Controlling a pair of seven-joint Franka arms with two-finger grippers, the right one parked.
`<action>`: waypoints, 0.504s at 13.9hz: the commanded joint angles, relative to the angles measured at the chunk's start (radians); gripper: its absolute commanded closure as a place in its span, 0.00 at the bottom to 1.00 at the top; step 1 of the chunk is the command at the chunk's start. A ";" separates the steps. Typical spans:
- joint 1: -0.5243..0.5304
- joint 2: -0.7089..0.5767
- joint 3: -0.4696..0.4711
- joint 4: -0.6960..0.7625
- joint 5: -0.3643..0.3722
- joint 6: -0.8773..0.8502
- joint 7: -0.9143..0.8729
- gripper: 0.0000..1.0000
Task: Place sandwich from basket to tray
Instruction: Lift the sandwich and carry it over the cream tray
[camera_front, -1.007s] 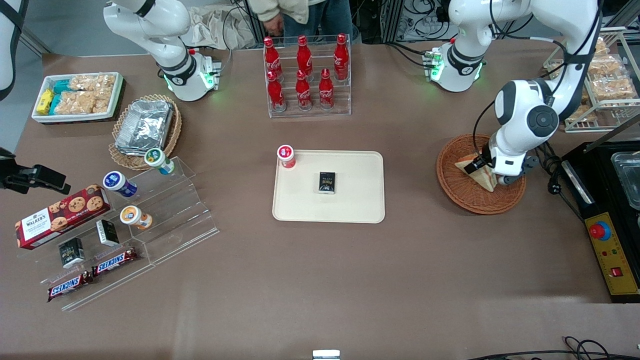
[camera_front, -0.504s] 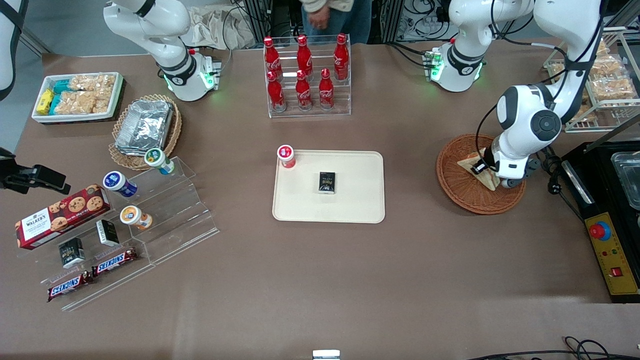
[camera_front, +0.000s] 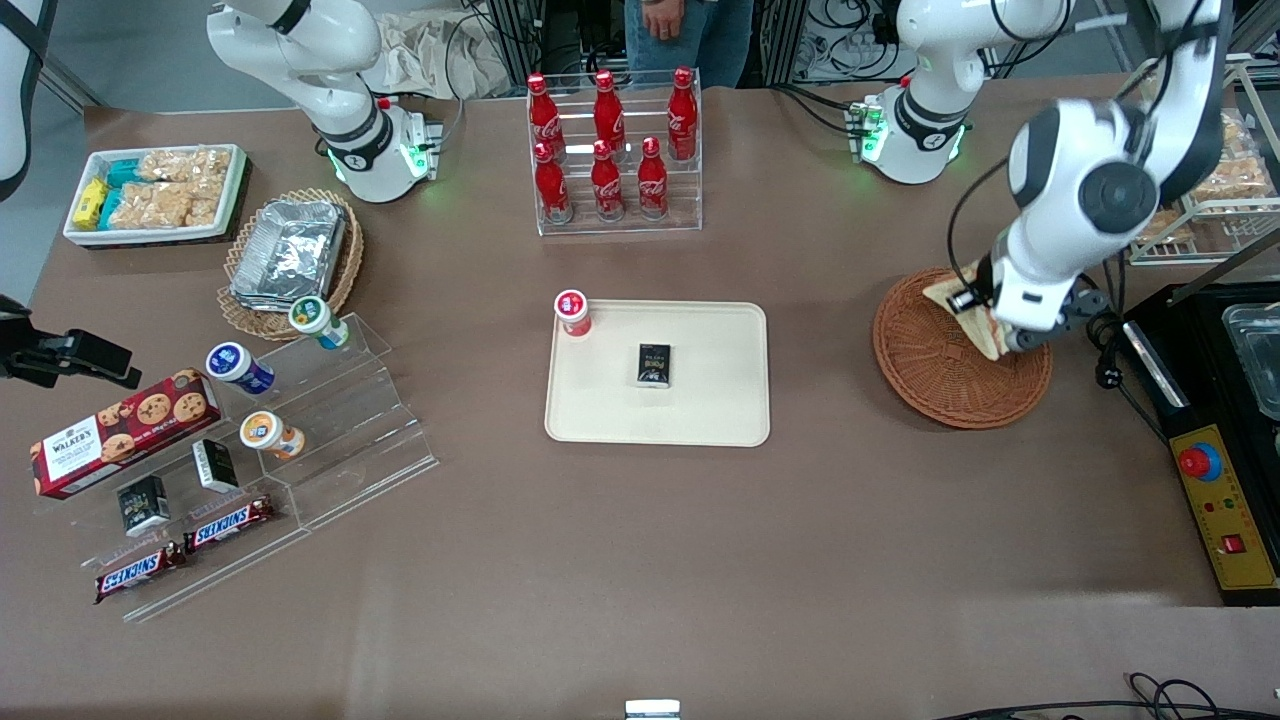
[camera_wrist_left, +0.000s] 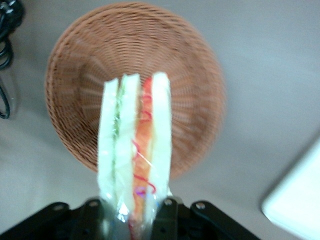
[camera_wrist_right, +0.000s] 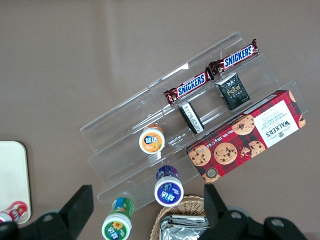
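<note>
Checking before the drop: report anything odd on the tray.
The tray already holds a small black box and a red-capped cup at its corner. The tool holds the sandwich above the basket.

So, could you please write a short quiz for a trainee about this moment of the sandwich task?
1. True or false: the sandwich is lying flat in the basket.
2. What does the gripper hold? A) a red bottle B) the sandwich C) a Snickers bar
3. Fill in: on the tray lie a small black box and a ____-capped jar.

Key:
1. False: it hangs clamped above the basket.
2. B
3. red
</note>
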 joint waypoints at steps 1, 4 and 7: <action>-0.083 0.030 -0.003 0.193 -0.053 -0.164 0.036 1.00; -0.241 0.043 -0.005 0.207 -0.053 -0.140 0.067 1.00; -0.341 0.093 -0.026 0.207 -0.094 -0.043 0.093 1.00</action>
